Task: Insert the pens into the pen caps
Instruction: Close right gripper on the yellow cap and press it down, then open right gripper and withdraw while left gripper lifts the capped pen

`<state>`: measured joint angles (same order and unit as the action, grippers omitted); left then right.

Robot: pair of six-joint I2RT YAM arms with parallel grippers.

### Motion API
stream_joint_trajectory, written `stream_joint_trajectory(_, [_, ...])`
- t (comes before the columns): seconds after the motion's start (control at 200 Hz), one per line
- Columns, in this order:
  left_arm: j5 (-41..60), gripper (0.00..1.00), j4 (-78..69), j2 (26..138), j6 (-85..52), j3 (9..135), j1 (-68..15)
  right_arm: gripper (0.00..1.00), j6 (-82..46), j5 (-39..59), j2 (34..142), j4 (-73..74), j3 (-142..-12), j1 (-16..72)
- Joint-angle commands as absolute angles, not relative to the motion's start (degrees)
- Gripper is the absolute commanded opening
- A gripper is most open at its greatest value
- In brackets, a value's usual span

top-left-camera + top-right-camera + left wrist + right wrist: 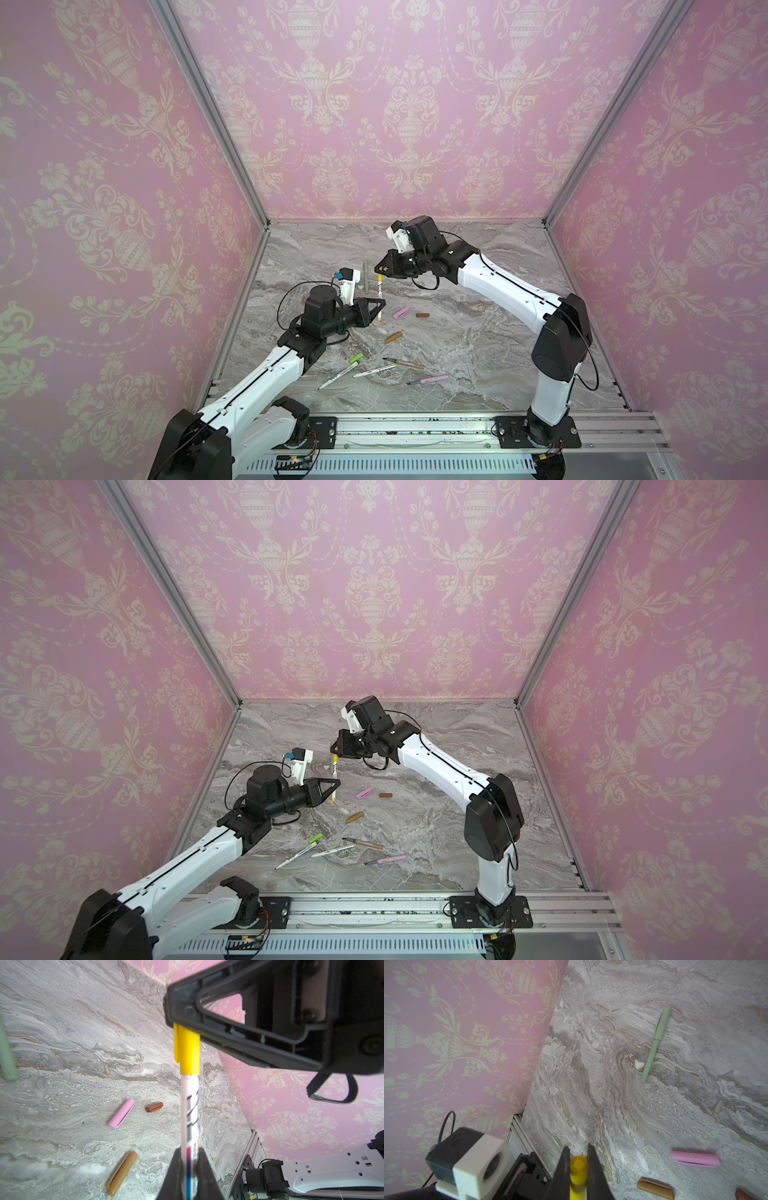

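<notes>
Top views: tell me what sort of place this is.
Probably a robot test booth: pink damask-papered walls on aluminium frame posts, grey marble-patterned tabletop, two white-and-black arms bolted to a metal rail.

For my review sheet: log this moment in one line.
left gripper: shut on white pen | right gripper: shut on yellow cap | cap on pen end

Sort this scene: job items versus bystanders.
Job: white printed pen with yellow plastic cap, left gripper, right gripper; capped sage-green pen; pink cap, brown cap, tan cap, lime cap; uncapped white pens, tan pen, pink pen.
Bystanders: grey marble tabletop, pink wallpaper, aluminium rail.
</notes>
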<state>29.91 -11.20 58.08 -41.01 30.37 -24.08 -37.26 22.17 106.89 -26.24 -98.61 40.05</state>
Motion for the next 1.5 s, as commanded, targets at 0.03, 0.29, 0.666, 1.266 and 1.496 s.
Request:
stream_joint_trajectory(0.03, [23.4, 0.0, -14.42, 57.29, -39.34, 32.96, -24.02, 0.0, -35.23, 23.57, 108.02, -30.16, -100.2, 41.62])
stream_joint_trajectory(0.29, [21.53, 0.0, -19.58, 59.82, -35.93, 37.55, -23.74, 0.0, -35.89, 24.36, 107.42, -31.02, -95.5, 44.78])
stream_joint_trajectory(0.666, [19.37, 0.0, -25.63, 63.18, -30.85, 45.92, -20.72, 0.0, -41.42, 25.52, 104.16, -23.77, -83.09, 48.51])
stream_joint_trajectory(1.266, [19.77, 0.0, -19.0, 60.3, -36.51, 34.58, -20.08, 0.04, -42.12, 24.29, 102.62, -21.31, -96.28, 39.79])
stream_joint_trajectory(1.496, [20.33, 0.02, -10.5, 63.92, -37.67, 32.8, -20.65, 0.45, -43.99, 22.25, 98.08, -16.86, -98.97, 34.62])
